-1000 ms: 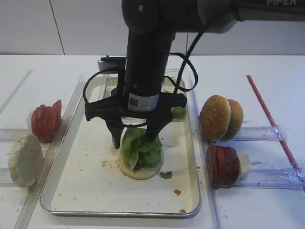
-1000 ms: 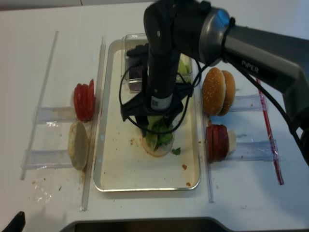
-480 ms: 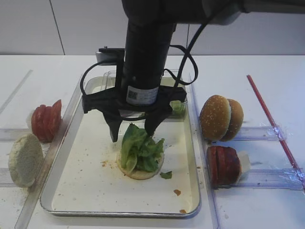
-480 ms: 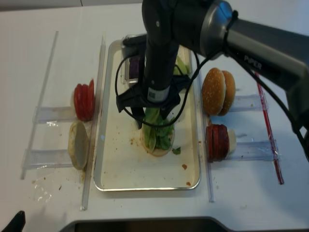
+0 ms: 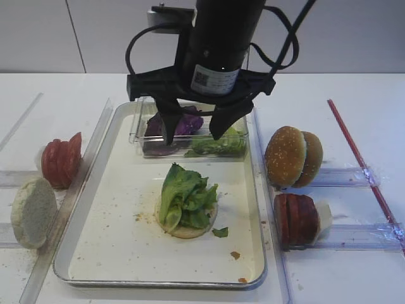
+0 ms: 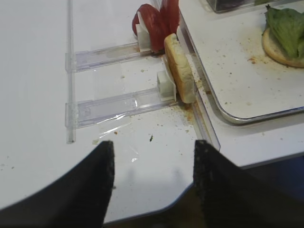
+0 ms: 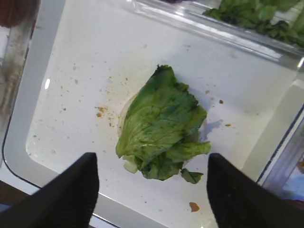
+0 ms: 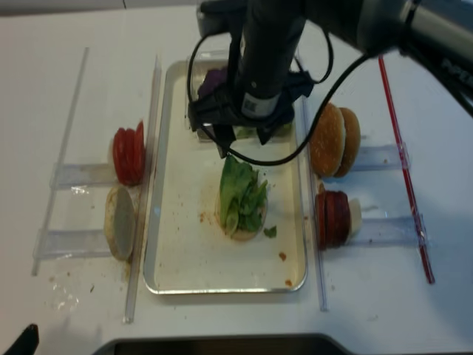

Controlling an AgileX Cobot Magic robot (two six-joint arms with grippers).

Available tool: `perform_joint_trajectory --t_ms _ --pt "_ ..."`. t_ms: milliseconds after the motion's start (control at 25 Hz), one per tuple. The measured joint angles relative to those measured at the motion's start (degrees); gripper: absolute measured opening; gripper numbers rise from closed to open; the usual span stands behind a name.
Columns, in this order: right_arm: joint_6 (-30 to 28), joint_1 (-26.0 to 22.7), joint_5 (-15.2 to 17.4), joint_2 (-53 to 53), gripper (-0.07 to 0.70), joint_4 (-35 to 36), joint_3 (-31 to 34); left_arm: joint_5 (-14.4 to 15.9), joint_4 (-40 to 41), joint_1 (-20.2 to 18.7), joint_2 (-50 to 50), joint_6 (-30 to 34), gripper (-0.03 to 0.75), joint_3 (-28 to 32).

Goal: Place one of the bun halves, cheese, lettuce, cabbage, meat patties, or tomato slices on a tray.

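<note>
Exterior high view, stock of the tabletop as it stands: tray, centre, long side running from near edge to far edge, floor crumb-speckled. On it, roughly mid-floor, one pale bun half lying flat, and on top of that the lettuce, a loose green bunch resting free with nothing gripping it; one small green scrap lies just beside the bun. Far end of the tray: clear plastic box with purple leaves and more green leaves in it. Right gripper: above the box, clear of the lettuce, jaws spread wide and empty; the right wrist view confirms both fingers apart with the lettuce lying between them far below. Left gripper: off the tray near the left near corner of the tabletop, jaws apart, holding nothing. Left of tray: tomato slices and a pale bun half, on edge in clear racks. Right of tray: seeded bun halves, meat patties, cheese behind them, likewise racked. Assessment: lettuce placement appears done; the bun beneath it is down too. Tomato, patties, cheese, purple leaves and the top buns remain off the stack.
</note>
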Motion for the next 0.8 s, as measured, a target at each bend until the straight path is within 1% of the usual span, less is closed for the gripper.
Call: perform_joint_trajectory --t_ms 160,360,480,800 --pt "0.0 -1.8 0.12 -0.91 0.511 -0.11 0.0 0.0 0.0 0.0 0.0 0.0 0.358 0.0" --pt "-0.79 -5.7 0.21 -2.62 0.511 -1.37 0.5 0.0 0.0 0.0 0.0 0.0 0.358 0.0" --pt "-1.36 -9.11 0.21 -5.37 0.511 -1.81 3.13 0.0 0.0 0.0 0.0 0.0 0.358 0.0" --pt "-2.98 -20.36 0.32 -14.73 0.511 -3.05 12.19 0.0 0.0 0.0 0.0 0.0 0.358 0.0"
